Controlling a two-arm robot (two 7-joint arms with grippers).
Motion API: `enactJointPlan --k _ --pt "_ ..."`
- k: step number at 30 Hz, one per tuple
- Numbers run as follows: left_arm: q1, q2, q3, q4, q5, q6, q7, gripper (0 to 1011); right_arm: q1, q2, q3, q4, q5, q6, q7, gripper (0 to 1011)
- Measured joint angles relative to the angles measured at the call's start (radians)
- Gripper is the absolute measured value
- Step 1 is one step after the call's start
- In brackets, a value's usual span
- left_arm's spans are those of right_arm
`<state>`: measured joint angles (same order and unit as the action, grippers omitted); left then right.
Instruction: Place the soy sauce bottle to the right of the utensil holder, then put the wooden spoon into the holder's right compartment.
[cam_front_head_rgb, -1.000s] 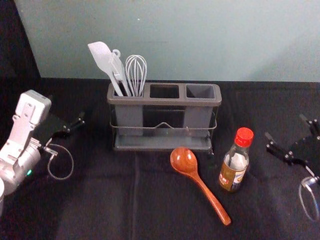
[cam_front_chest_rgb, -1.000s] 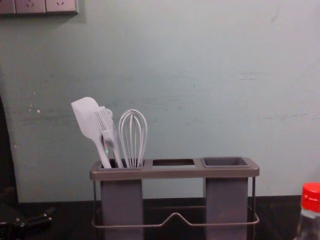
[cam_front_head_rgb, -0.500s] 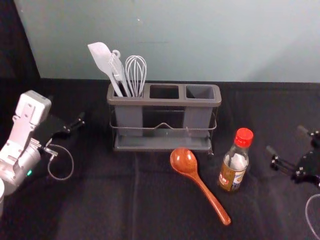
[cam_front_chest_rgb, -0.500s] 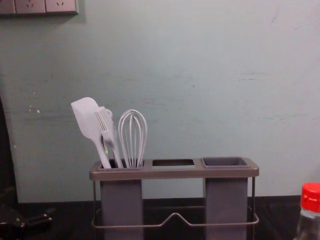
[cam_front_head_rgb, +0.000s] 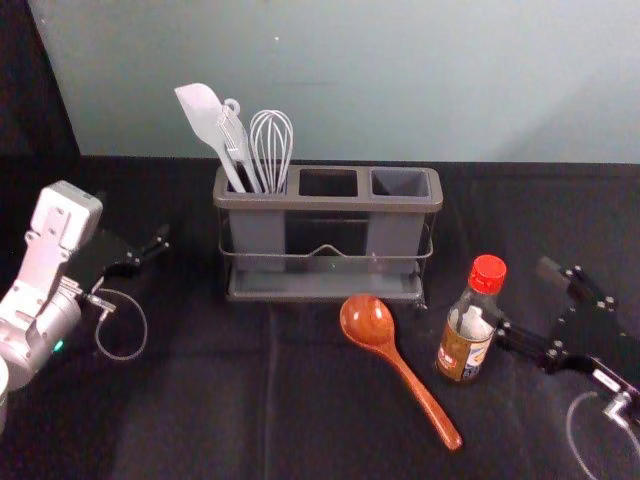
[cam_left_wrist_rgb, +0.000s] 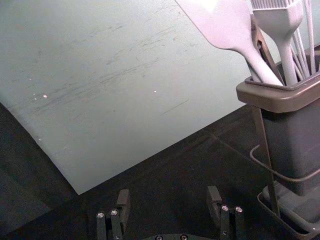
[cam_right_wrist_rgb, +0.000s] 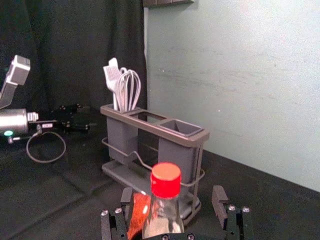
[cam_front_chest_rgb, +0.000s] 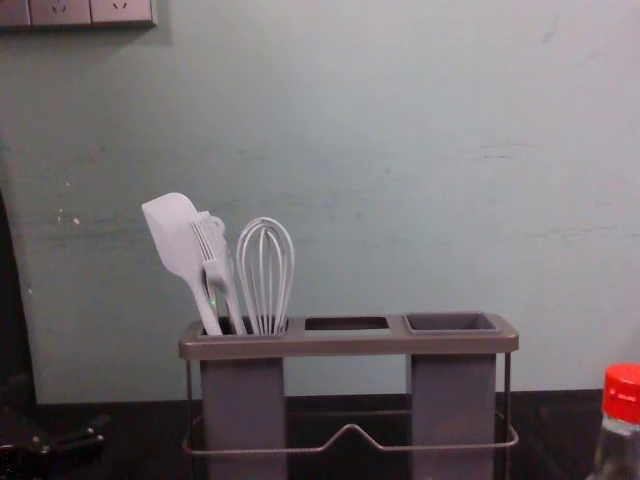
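Black cloth (cam_front_head_rgb: 190, 425) is supporting the red-capped glass soy sauce bottle (cam_front_head_rgb: 461, 350), upright beside the reddish wooden spoon (cam_front_head_rgb: 367, 322). Fingers spread, the right gripper (cam_front_head_rgb: 524, 299) is pointing at the bottle; centring it before closing is probably preventing a tip.

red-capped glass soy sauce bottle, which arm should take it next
Right arm, I'd judge: the right gripper is open close beside the bottle, while the left gripper hangs beyond the left end of the grey three-slot utensil holder.
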<state>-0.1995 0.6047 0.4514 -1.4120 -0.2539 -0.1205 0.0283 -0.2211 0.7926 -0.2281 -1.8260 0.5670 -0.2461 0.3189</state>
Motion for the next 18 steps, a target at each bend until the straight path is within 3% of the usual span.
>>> enactJointPlan --k 9,18 --pt "0.0 0.0 0.0 0.0 0.0 0.0 0.0 1005 0.123 -0.112 -0.058 0.078 -0.049 0.028 0.011 1004" --pt "0.0 0.0 0.0 0.0 0.0 0.0 0.0 1005 0.158 -0.161 -0.071 0.114 -0.071 0.052 0.021 1004"
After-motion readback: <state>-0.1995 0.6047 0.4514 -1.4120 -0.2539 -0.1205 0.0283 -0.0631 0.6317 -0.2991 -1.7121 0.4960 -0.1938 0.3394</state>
